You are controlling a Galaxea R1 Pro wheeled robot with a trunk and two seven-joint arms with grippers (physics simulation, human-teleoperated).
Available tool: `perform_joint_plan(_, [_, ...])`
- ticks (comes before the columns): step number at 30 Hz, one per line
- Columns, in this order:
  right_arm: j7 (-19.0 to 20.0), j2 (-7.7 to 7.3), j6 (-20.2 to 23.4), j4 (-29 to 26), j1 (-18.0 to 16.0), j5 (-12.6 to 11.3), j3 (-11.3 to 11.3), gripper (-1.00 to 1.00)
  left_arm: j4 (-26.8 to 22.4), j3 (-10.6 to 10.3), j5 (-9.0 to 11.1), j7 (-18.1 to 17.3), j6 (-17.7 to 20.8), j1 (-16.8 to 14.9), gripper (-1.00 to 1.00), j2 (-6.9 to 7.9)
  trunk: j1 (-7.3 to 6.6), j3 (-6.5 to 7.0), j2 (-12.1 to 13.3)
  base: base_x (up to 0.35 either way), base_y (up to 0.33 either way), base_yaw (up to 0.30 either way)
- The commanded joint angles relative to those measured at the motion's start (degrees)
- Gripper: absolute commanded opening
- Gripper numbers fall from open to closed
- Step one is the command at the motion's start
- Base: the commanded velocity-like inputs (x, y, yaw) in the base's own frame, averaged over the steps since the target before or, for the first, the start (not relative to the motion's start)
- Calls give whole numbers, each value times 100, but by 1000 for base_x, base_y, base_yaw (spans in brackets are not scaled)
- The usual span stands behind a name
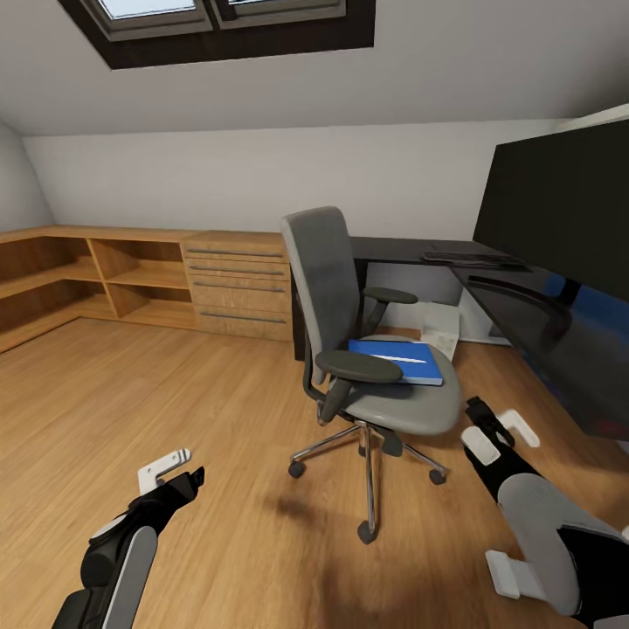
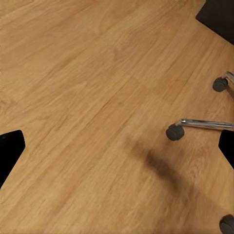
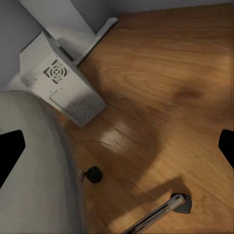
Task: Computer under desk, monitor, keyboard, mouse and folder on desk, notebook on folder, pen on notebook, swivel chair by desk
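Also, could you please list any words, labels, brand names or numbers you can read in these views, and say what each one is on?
No text can be read in any view.
The computer: its port face shows a fan grille and small markings, too blurred to read.
The folder on the swivel chair: plain blue cover, no lettering visible.
The monitor: blank black screen, no logo visible.
The keyboard: key legends too small to make out.

No text, label, brand, number or sign can be read on anything here, not even on the light grey boxy computer tower (image 3: 61,85).
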Motion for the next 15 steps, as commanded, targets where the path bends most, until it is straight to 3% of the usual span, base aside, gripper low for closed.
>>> perform_joint_plan(1, [9, -40, 31, -21, -3, -174, 15, 100, -7, 6, 61, 44, 19, -4, 100, -2, -1, -6, -2, 0, 0, 0])
perform_joint_plan(8, [56, -101, 126, -37, -3, -367, 5, 100, -7, -6, 61, 42, 18, -3, 100, -5, -1, -6, -2, 0, 0, 0])
perform_joint_plan(15, [672, -110, 178, 141, -3, -407, 8, 100, -7, -30, 61, 38, -5, -4, 100, -6, -1, -6, -2, 0, 0, 0])
